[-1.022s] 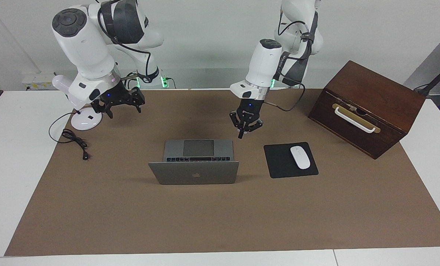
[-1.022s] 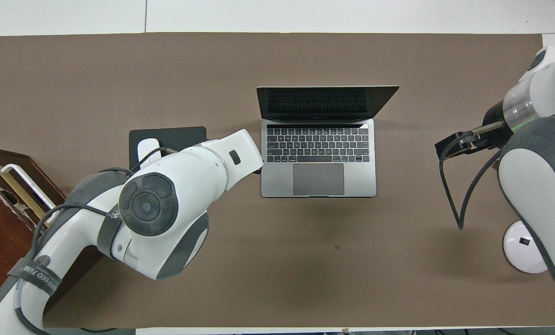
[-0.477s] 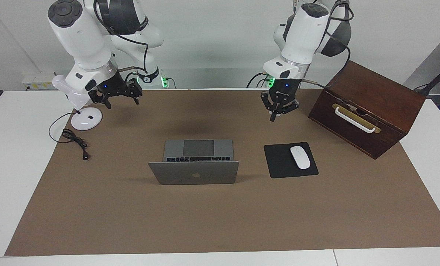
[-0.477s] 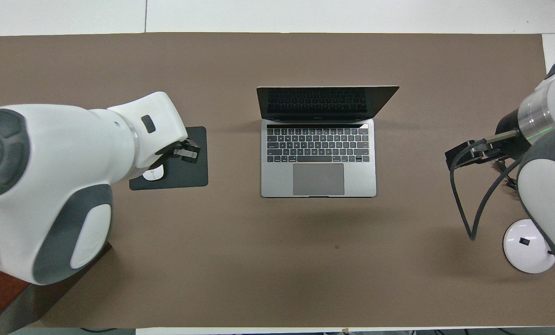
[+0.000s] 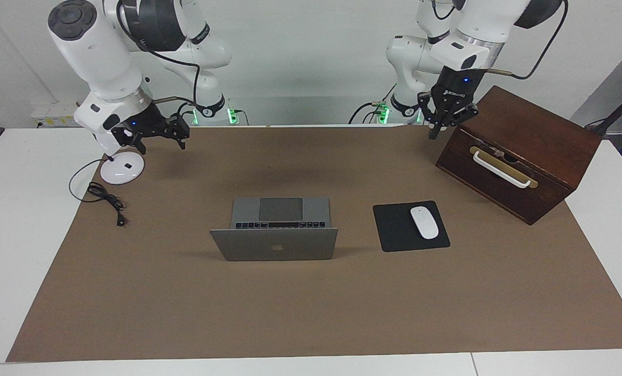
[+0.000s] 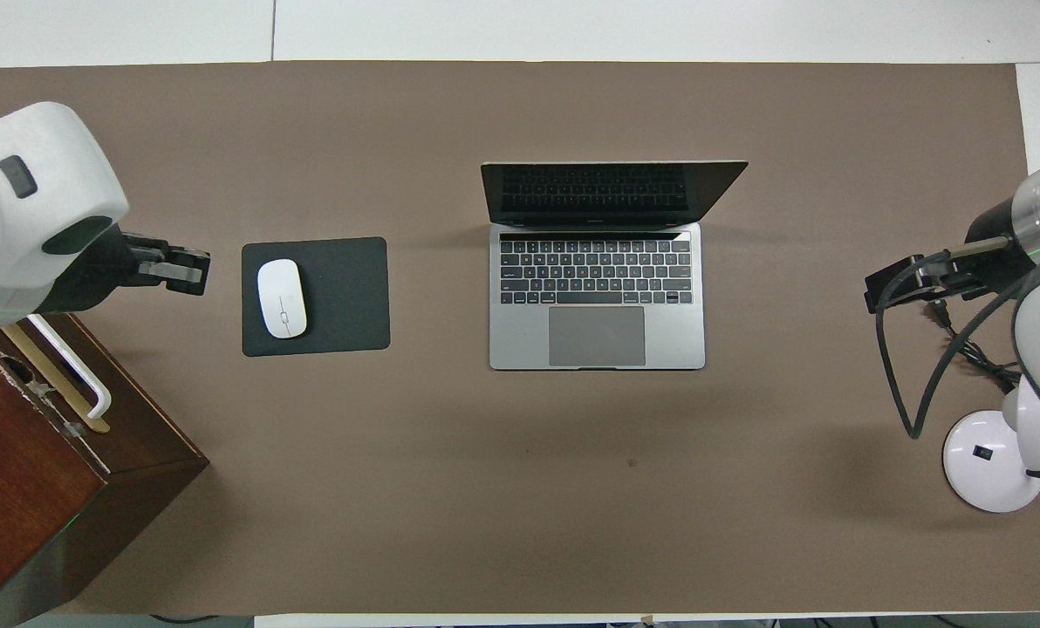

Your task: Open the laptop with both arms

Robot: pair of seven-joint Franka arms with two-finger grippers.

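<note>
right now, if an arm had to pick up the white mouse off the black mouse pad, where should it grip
Probably from straight above, with the fingers across the narrow waist of the white oval mouse. It lies flat on the black mouse pad, its long axis pointing away from the robots, so its two long sides are free to pinch.

The open thin silver-grey metal laptop (image 5: 274, 230) is set mid-mat on the brown table mat (image 5: 311, 313). Beside it, toward the left arm's end, the white oval mouse (image 5: 424, 222) is placed on the black rectangular mouse pad (image 5: 394, 230) — the dark wooden box (image 5: 519, 151) is found nearer the robots.
</note>
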